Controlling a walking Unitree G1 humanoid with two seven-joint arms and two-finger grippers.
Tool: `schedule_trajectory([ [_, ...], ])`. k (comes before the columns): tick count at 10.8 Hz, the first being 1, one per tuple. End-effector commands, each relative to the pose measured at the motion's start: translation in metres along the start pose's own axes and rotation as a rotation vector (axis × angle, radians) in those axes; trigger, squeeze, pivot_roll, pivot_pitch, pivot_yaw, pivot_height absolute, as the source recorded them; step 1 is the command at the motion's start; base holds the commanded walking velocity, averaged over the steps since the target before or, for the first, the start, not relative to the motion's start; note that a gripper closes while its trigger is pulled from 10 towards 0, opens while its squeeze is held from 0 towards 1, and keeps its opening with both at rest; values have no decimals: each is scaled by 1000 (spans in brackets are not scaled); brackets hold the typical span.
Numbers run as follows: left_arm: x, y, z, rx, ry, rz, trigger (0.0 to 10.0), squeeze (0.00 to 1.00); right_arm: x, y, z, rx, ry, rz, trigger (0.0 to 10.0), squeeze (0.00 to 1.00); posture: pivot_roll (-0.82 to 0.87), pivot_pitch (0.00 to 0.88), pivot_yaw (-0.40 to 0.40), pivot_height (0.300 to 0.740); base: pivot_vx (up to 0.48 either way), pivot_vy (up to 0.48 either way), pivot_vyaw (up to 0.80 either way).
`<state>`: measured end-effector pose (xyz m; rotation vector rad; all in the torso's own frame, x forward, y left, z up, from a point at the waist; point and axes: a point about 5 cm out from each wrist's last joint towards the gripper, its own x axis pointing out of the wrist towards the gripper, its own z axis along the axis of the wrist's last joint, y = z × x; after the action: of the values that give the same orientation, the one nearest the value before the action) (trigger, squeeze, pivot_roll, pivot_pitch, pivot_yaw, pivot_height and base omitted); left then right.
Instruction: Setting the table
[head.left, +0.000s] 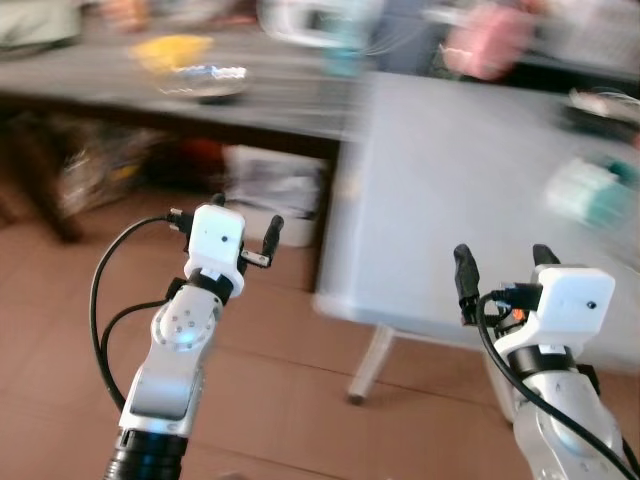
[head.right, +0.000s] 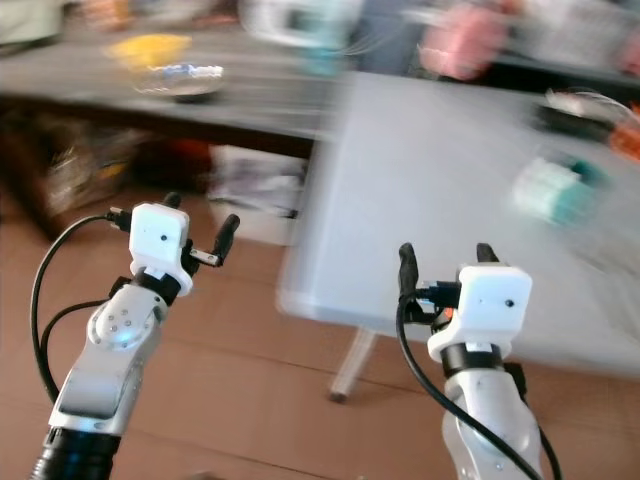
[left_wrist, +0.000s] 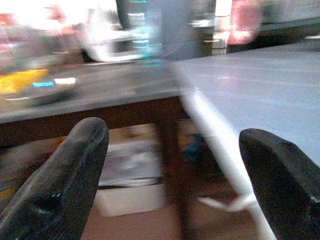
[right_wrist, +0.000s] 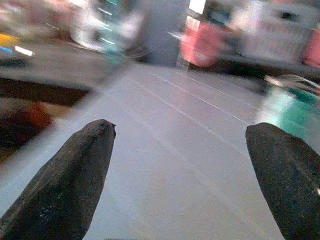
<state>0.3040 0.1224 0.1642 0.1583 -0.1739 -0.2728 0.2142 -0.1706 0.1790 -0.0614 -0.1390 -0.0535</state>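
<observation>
The views are blurred by motion. A pale grey table stands ahead and to the right. On its far right lies a blurred teal and white object, and a dark dish sits further back. My left gripper is raised over the brown floor, left of the table's near corner, open with nothing between its fingers. My right gripper is held at the table's near edge, open and holding nothing. The right wrist view looks across the tabletop between two wide-spread fingertips.
A dark long bench runs along the back left, carrying a yellow object and a bowl. Beneath it sit a white box and clutter. A pink object stands behind the table. The table's white leg meets the floor.
</observation>
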Motion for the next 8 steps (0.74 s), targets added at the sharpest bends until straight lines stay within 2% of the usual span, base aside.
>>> schedule_trajectory([
  [1,1,-7,3,7,-11,-44,10000,0,-1,-1,3,2,-11,-11,10000,0,88,126,-41,740,0,-480,-550],
  [8,2,-10,1,13,-5,-51,10000,0,2,-2,3,-2,-24,-13,10000,0,85,131,-40,740,0,-454,0],
])
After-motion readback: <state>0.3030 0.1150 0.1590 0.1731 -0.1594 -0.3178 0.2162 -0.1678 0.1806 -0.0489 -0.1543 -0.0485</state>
